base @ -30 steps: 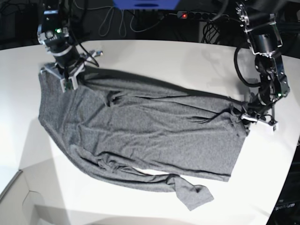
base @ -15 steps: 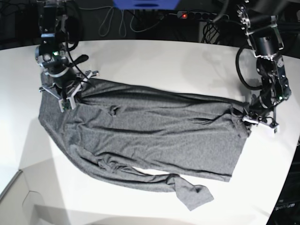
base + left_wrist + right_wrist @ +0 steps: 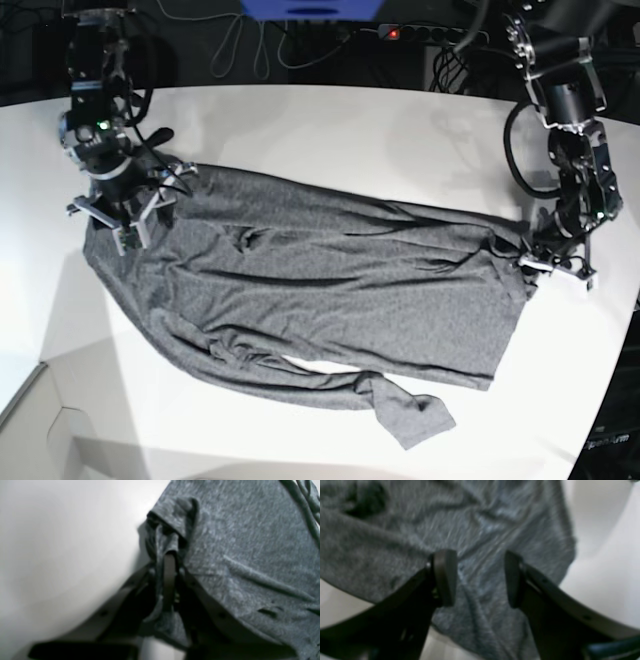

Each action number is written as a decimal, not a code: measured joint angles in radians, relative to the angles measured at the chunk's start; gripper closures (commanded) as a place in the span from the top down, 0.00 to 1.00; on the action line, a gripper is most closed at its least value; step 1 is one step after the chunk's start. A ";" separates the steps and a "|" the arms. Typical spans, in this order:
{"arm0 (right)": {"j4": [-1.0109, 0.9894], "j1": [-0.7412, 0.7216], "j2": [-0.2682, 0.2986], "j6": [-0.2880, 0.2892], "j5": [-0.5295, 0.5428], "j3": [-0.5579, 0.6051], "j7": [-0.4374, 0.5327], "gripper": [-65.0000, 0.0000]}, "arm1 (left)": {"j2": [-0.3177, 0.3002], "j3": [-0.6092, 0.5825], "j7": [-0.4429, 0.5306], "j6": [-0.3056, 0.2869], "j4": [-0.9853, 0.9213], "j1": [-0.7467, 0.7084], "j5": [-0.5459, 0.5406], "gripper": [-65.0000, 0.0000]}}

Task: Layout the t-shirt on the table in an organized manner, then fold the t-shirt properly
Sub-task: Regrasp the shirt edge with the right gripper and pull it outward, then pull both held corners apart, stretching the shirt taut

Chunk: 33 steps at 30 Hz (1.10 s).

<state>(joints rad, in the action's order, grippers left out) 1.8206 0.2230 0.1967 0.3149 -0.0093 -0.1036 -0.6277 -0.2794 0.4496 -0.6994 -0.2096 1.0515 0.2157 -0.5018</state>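
One t-shirt (image 3: 320, 290) and two grippers are on the one white table (image 3: 330, 130). The shirt lies spread across the tabletop, wrinkled, one sleeve trailing toward the near edge. The left gripper (image 3: 170, 562) is clenched on a bunched fold at one end of the shirt — fabric pinched between its fingers. The right gripper (image 3: 480, 577) stands released over the opposite end — nothing held.

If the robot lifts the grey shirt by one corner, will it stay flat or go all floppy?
Probably floppy: the t-shirt already lies wrinkled, with one sleeve crumpled. It bunches into folds where the left gripper pinches its edge, so it likely droops. It would probably drag across the table, not roll.
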 measured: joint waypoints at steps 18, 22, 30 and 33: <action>-0.061 0.154 -0.089 0.000 -0.003 -0.113 0.018 0.63 | 0.000 0.000 -0.006 0.000 -0.002 -0.002 0.000 0.00; -0.079 0.151 -0.089 0.000 -0.002 -0.113 0.066 0.63 | 0.000 0.000 -0.002 0.000 -0.002 -0.002 0.001 0.00; -0.158 0.114 -0.078 0.000 0.017 -0.127 0.119 0.63 | 0.000 0.000 0.000 0.000 -0.003 -0.002 0.004 0.00; -0.171 0.121 -0.072 0.000 0.021 -0.142 0.141 0.58 | -0.003 0.000 0.000 0.000 -0.003 -0.004 0.003 0.00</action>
<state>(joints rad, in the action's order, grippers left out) 1.6501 0.3435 0.1242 0.3145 0.0120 -0.2459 -0.4870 -0.2825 0.4496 -0.6998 -0.2096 1.0485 0.2119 -0.4984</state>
